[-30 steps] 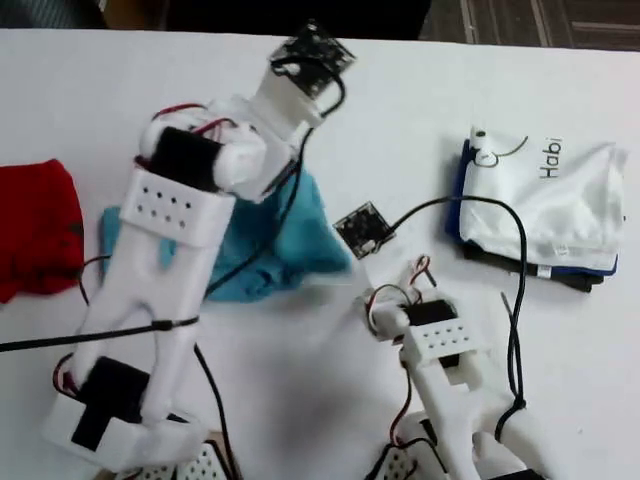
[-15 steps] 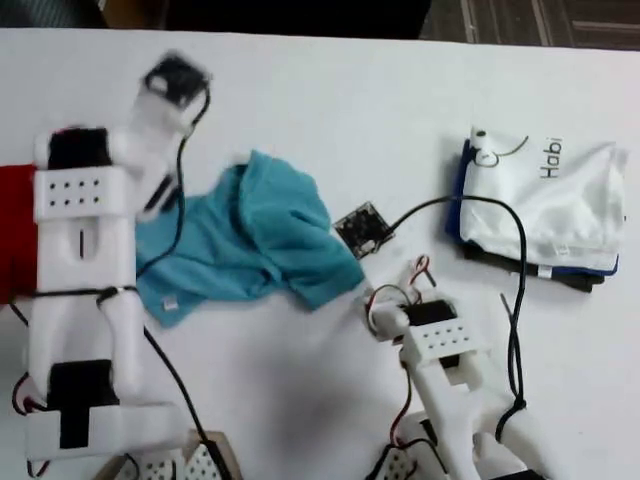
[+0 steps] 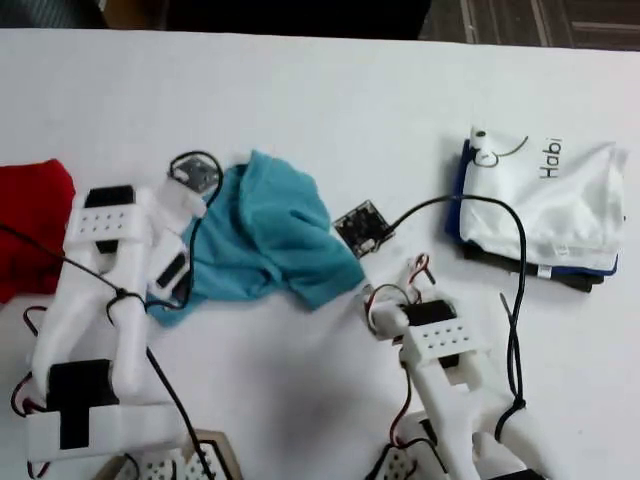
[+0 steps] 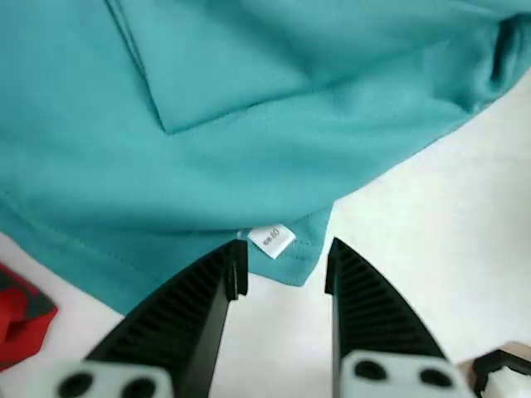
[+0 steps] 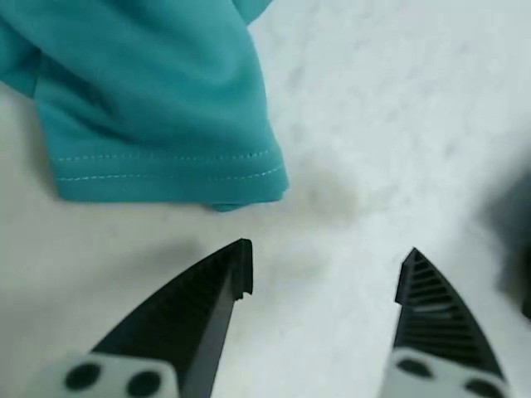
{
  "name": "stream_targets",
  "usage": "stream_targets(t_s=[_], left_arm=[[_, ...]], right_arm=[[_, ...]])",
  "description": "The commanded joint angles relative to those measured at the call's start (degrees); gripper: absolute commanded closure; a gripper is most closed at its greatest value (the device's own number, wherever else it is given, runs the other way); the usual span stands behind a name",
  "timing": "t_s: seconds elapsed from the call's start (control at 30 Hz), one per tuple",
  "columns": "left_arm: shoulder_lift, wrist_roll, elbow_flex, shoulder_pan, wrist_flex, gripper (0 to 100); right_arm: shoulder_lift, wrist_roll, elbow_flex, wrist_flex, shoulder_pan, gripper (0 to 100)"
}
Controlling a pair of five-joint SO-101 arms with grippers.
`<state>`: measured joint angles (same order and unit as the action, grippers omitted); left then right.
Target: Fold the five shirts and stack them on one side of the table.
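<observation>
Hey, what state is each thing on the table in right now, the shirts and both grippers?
Teal shirt: unfolded, rumpled, spread on the table.
Red shirt: bunched up, not folded, beside the left arm.
Stack of folded shirts: folded, white on top, blue and black edges beneath.
Left gripper: open, empty, at the teal shirt's tagged hem corner.
Right gripper: open, empty, over bare table near a teal hem.

White table [image 3: 400, 120]. Teal shirt [image 3: 265, 235] crumpled mid-table. Red shirt [image 3: 35, 225] bunched at the left edge. Stack of folded shirts [image 3: 545, 210] near the right edge: white on top, blue and probably black beneath, count unclear.
</observation>
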<state>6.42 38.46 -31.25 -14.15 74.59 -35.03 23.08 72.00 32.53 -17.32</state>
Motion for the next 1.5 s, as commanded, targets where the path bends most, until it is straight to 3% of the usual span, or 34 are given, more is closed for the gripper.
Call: stream_targets(t_s=[0.0, 0.17, 0.43, 0.53, 0.67, 0.87, 1.2, 1.27, 1.33, 1.47], left_arm=[[2.81, 1.32, -2.24, -0.53, -4.04, 82], [2.81, 1.49, -8.31, -1.14, -14.95, 82], [2.73, 1.49, -8.75, -10.55, -40.7, 82], [3.16, 1.49, -8.75, -13.01, -46.86, 82], [3.25, 1.41, -8.75, -14.42, -45.19, 82], [2.81, 1.49, -8.75, -13.89, -33.58, 82], [2.73, 10.99, -12.79, -13.63, -33.49, 82], [2.73, 13.8, -14.73, -13.54, -33.49, 86], [3.16, 14.59, -15.34, -13.54, -33.58, 97], [3.25, 13.1, -13.49, -13.01, -32.44, 98]], right_arm=[[-1.89, 0.0, -0.26, -0.92, -0.4, 71.5], [-1.89, 0.0, -0.26, -0.92, -0.48, 71.5], [-1.89, 0.0, -0.26, -1.27, -0.48, 71.5], [-1.89, 0.0, -0.26, -1.27, -0.48, 71.5], [-1.89, 0.0, -0.26, -1.27, -0.48, 71.5], [-1.89, 0.0, -0.26, -1.27, -0.48, 71.5], [-1.89, 0.0, -0.18, -1.27, -0.48, 71.5], [-1.89, 0.0, 0.26, -1.27, -0.4, 71.5], [-1.89, 0.0, 0.35, -1.27, -0.22, 71.5], [-1.89, -0.09, 0.35, -1.8, -0.22, 71.5]])
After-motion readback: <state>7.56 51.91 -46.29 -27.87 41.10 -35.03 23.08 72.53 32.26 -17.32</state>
